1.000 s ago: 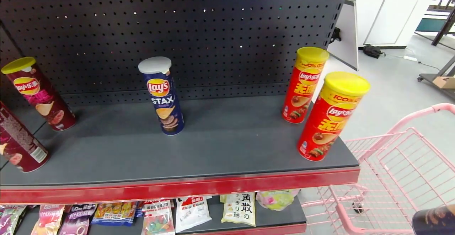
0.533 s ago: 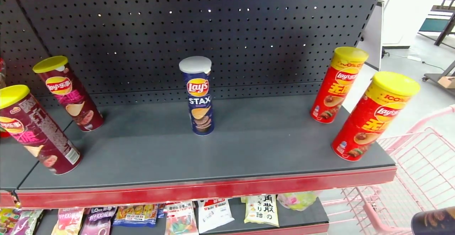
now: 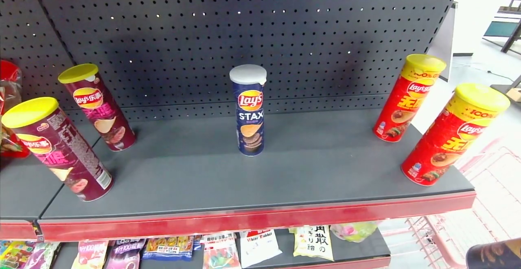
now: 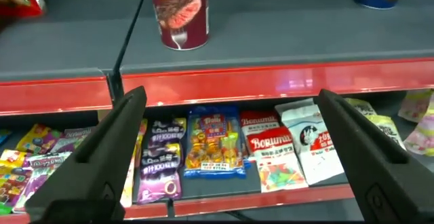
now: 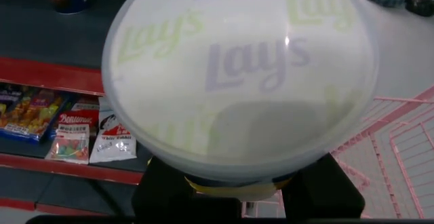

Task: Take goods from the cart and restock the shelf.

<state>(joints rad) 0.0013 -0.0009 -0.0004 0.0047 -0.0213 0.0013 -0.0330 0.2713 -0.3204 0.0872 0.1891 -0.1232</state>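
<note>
My right gripper is shut on a dark chip can whose clear lid faces the wrist camera. That same can pokes into the head view's lower right corner, above the pink cart. My left gripper is open and holds nothing, in front of the shelf's red front edge. The grey shelf carries a blue can in the middle, two red cans at the right and two maroon cans at the left.
Free shelf room lies on both sides of the blue can. Snack bags fill the lower shelf, also seen as packets between my left fingers. A black pegboard backs the shelf. A red bag sits at the far left.
The head camera has swung left, so the whole shelf sits further right in the picture. The held can stays in the lower right corner.
</note>
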